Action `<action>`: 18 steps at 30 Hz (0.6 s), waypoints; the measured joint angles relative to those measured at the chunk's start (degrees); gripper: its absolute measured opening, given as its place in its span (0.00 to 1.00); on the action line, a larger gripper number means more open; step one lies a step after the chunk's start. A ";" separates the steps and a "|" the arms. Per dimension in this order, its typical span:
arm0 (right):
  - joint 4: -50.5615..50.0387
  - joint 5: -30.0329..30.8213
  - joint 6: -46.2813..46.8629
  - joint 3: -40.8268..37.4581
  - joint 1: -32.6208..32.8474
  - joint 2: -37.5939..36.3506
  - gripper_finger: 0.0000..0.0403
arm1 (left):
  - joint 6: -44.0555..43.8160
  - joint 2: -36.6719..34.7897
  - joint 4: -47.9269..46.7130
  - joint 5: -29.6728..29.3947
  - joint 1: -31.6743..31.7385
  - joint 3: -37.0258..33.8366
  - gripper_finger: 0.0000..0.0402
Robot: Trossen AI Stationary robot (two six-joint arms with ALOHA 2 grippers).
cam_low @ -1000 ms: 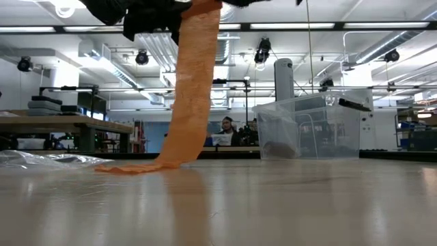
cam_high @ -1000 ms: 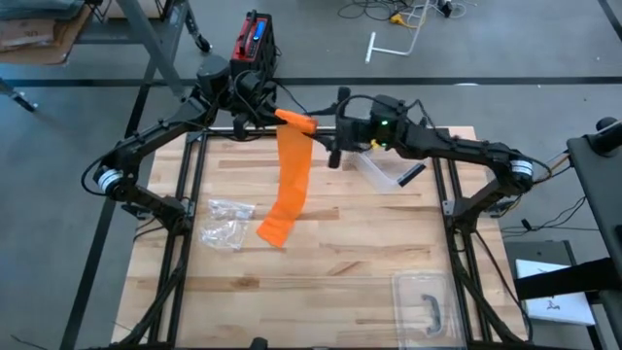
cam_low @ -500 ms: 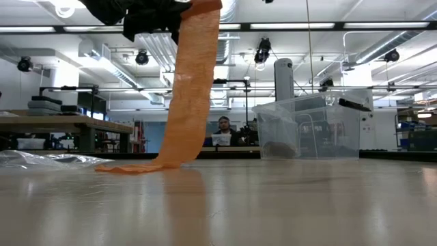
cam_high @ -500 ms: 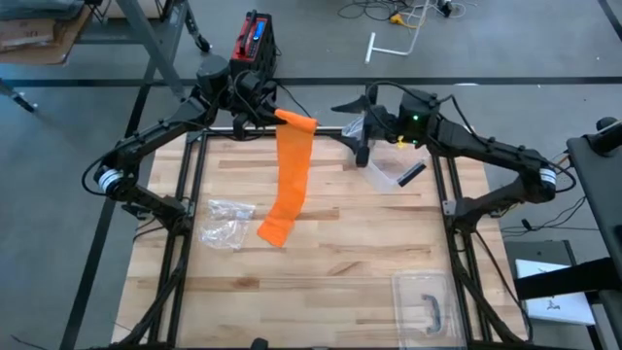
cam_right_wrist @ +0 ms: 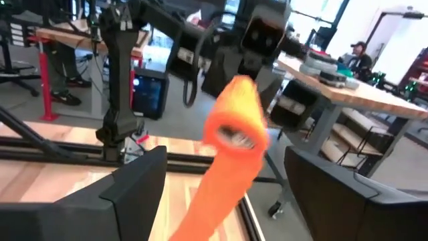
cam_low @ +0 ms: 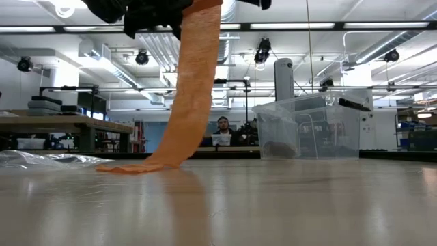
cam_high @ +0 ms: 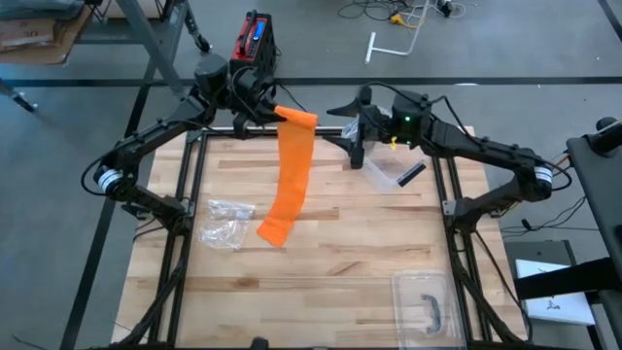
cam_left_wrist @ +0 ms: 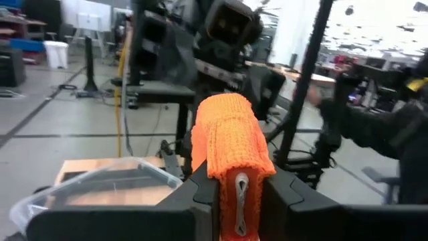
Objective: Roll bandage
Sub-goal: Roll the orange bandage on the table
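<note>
An orange bandage (cam_high: 292, 175) hangs as a long strip from its rolled-up upper end (cam_high: 297, 119) at the table's far side. Its lower end (cam_high: 275, 231) lies on the wooden table (cam_high: 321, 282). My left gripper (cam_high: 275, 114) is shut on the rolled end, high above the table. My right gripper (cam_high: 352, 122) stands open and level to the right of the roll, with a clear gap between them. In the right wrist view the roll's open end (cam_right_wrist: 234, 130) faces that gripper's spread fingers (cam_right_wrist: 134, 184). My left gripper pinches the bandage's rolled upper end (cam_left_wrist: 231, 157) between its two fingers (cam_left_wrist: 200, 194), which reach in level from the table's far left. The roll sticks out past the fingertips. The strip hangs below it, loosely straight, with its lower end (cam_low: 136, 166) on the table.
A clear plastic bin (cam_high: 389, 170) stands at the far right, under my right arm. A crumpled clear wrapper (cam_high: 225, 222) lies left of the bandage's lower end. A clear lid with a dark handle (cam_high: 428, 303) lies near the front right. A person (cam_low: 222, 130) sits beyond the table.
My right gripper has drawn back from the roll toward the table's right edge, rising a little and rolling about its own axis. My left gripper has kept its hold, and the strip hangs as before.
</note>
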 joint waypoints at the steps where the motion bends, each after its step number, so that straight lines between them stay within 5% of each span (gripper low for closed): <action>1: -0.15 0.03 0.02 -0.01 -0.01 0.21 0.73 | -0.36 0.00 0.04 -0.82 -0.01 0.32 0.12; 10: 0.01 -0.01 -0.02 -0.11 0.01 3.49 0.69 | -2.22 -0.04 0.19 -12.23 -2.23 1.20 0.12; 18: 0.04 -0.02 -0.08 -0.11 0.01 6.64 0.69 | -7.18 -0.04 5.95 -15.43 -4.12 1.20 0.12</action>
